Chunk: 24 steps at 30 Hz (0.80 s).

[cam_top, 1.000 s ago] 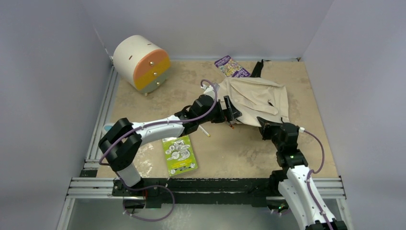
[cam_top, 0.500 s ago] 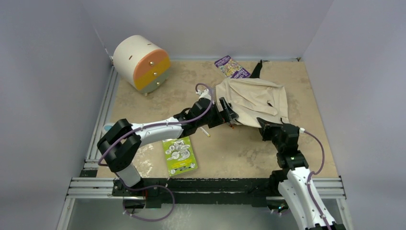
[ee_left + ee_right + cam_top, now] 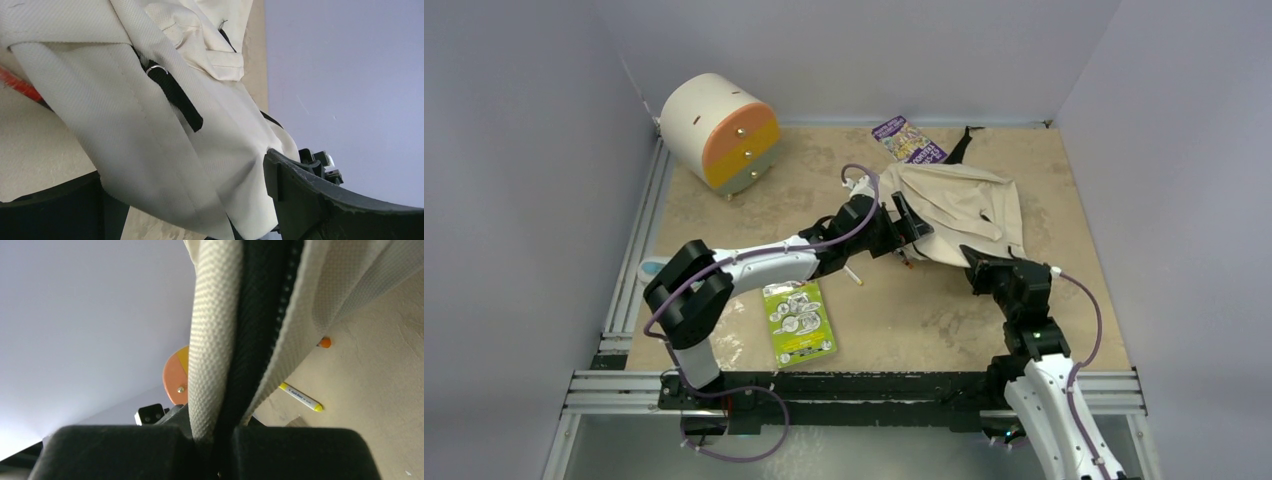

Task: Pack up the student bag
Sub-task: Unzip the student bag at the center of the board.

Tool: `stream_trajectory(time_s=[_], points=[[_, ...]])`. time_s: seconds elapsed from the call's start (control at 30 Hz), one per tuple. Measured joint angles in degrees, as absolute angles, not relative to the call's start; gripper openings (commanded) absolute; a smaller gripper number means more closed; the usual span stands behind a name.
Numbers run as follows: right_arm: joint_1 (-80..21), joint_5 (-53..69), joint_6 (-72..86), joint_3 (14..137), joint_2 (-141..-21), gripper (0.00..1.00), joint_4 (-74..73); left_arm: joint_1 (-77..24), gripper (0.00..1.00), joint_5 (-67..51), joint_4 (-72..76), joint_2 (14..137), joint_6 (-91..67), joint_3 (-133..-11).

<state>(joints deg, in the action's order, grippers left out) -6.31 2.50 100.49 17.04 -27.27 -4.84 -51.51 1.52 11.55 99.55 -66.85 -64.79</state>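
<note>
Noting backpack (image 3: 964,205) lying bunched right of frame centre. Pinching its zipper edge at lower border with right gripper (image 3: 212,432), jaws together on fabric. Straddling its left flap with left gripper (image 3: 914,225), jaws wide apart. Noting pen (image 3: 852,275) lower left of it, green booklet (image 3: 799,322) lower centre, drawer unit (image 3: 724,130) upper left.

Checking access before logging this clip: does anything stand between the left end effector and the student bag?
Nothing visible does. The open left end effector sits at the left edge of the student bag, cream fabric directly between its fingers.
</note>
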Motion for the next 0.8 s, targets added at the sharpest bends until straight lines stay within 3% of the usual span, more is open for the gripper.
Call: stream_trajectory(time_s=[0.2, 0.5, 0.6, 0.8], points=[[-6.28, 2.55, 99.81, 17.08, -26.85, 0.04, -7.22, -51.48, 0.66, -0.67, 11.73, 103.00, -64.84, -67.61], [-6.13, 2.76, 94.04, 20.88, -25.80, 0.47, -11.14, -49.82, 0.00, -4.97, 8.19, 105.21, -56.58, -75.85], [-6.37, 3.27, 90.76, 23.14, -24.82, 0.63, -11.92, -48.45, 0.00, -7.51, 6.63, 106.15, -54.06, -79.75], [-6.42, 4.75, 82.17, 28.14, -23.49, 0.77, -14.44, -46.04, 0.00, -13.76, -1.56, 112.20, -45.65, -93.23]])
